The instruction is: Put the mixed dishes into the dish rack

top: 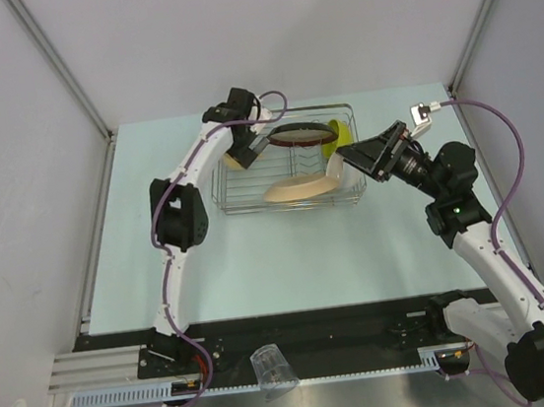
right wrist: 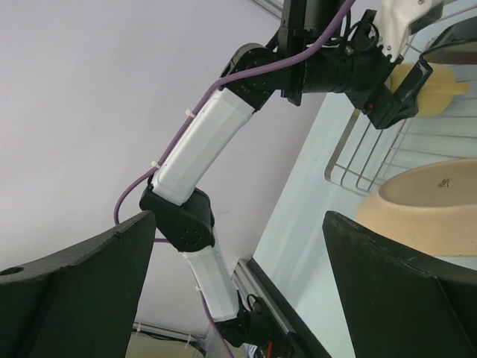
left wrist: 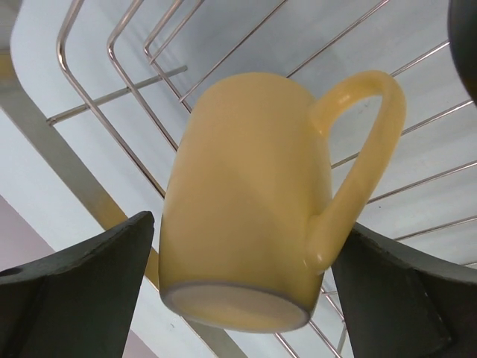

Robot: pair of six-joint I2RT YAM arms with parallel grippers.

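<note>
Jaws spread, our left gripper [left wrist: 250, 224] stands released around the cream-yellow mug [left wrist: 238, 171], laid between them on the dish rack [top: 335, 107] wires for loading; our right gripper [right wrist: 238, 216] hangs open, empty

arms [top: 202, 157]: white links, black joints | cables [top: 522, 147]: purple, white zip ties

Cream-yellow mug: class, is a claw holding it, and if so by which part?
It seems not held: the left claw stands open on either side of the cream-yellow mug, with a thin gap beside its body.
</note>
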